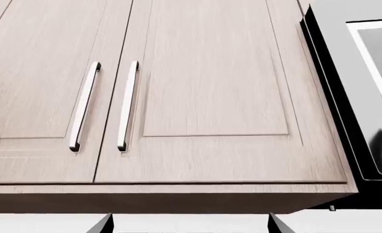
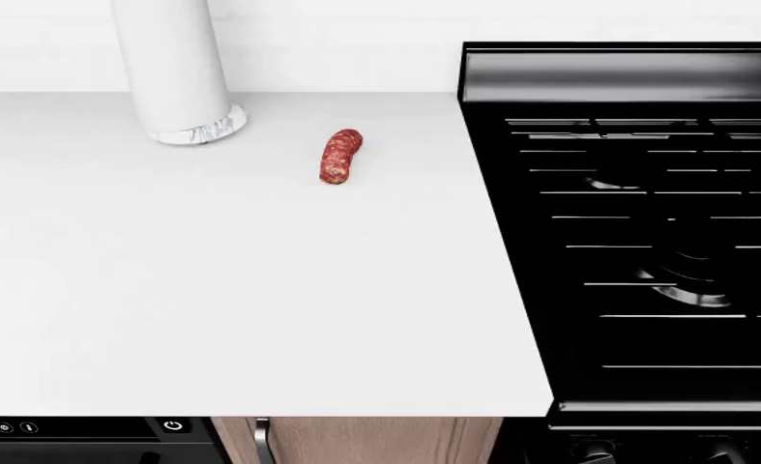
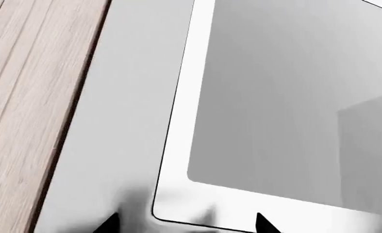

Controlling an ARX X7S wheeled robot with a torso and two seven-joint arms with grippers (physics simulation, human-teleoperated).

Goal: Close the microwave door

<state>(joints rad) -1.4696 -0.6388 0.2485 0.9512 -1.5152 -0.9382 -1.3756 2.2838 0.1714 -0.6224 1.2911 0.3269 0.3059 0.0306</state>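
Microwave door (image 3: 132, 121) grey, white-framed glass window (image 3: 288, 97), beside wood cabinet (image 3: 22, 97).

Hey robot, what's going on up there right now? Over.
Right gripper open, close against the microwave door. Left gripper open, facing cabinet doors. Nothing seen blocking.

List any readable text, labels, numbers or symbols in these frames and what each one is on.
No words, brands or numbers can be read in any view.
Power symbol: a small white icon on the black control panel below the counter edge, head view.
Three more small round icons on the same panel: too small to read.
Microwave door, cabinet doors and stove: no markings.
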